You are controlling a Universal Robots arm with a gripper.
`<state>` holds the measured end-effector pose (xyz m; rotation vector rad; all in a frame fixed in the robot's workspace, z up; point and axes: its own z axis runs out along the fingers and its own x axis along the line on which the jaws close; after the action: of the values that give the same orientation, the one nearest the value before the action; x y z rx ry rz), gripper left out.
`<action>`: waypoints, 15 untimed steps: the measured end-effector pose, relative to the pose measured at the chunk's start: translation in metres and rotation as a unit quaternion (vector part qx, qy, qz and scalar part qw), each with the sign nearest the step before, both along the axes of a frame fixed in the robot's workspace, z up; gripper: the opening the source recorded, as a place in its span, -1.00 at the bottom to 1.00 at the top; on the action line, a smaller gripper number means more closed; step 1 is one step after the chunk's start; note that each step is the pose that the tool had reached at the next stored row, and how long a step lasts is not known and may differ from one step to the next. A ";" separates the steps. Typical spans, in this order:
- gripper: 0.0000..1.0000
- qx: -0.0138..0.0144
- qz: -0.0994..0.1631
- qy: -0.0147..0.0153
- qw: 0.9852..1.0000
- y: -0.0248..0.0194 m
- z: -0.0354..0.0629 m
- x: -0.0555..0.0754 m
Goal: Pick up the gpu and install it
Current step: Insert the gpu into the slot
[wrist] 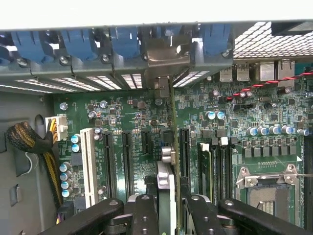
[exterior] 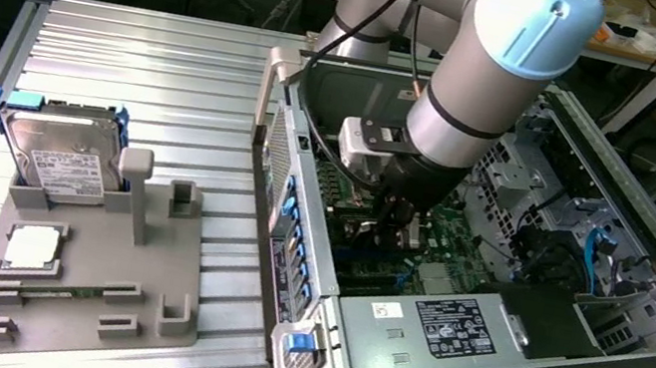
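My gripper [exterior: 395,218] is deep inside the open computer case [exterior: 477,337], over the green motherboard [wrist: 132,112]. In the wrist view the gripper [wrist: 168,213] is shut on the gpu [wrist: 165,171], a slim card seen edge-on between the two black fingers [wrist: 145,215]. The card stands upright and runs from the fingers toward the case's rear wall. Its silver end bracket [wrist: 164,56] lies against the rear slot openings, among the blue clips. The card stands among the long black expansion slots [wrist: 126,161]. I cannot tell whether its lower edge sits in a slot.
A white slot [wrist: 88,166], yellow and black cables [wrist: 29,139] and an open CPU socket [wrist: 266,191] flank the card. On the exterior view's left, a grey holder [exterior: 77,302] carries a hard drive [exterior: 62,157], a CPU chip [exterior: 30,248] and a RAM stick [exterior: 52,294].
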<state>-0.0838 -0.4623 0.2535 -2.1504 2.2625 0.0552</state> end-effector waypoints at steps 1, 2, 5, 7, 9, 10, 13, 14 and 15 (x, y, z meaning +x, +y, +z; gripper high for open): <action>-0.46 0.000 0.000 0.000 1.000 0.0000 0.0000 0.000; -0.46 0.000 0.000 0.000 1.000 0.0000 0.0001 0.000; -0.46 0.000 0.000 0.000 1.000 0.0000 0.0001 0.000; -0.46 0.000 0.000 0.000 1.000 0.0000 0.0001 0.000; -0.46 0.000 0.000 0.000 1.000 0.0000 0.0001 0.000; -0.46 0.000 0.000 0.000 1.000 0.0000 0.0002 0.000; -0.46 0.000 0.000 0.000 1.000 0.0009 -0.0003 0.000; -0.46 0.000 0.000 0.000 1.000 0.0013 -0.0007 0.000; -0.46 0.000 0.000 0.000 1.000 0.0014 -0.0012 0.000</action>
<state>-0.0837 -0.4610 0.2522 -2.1509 2.2628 0.0548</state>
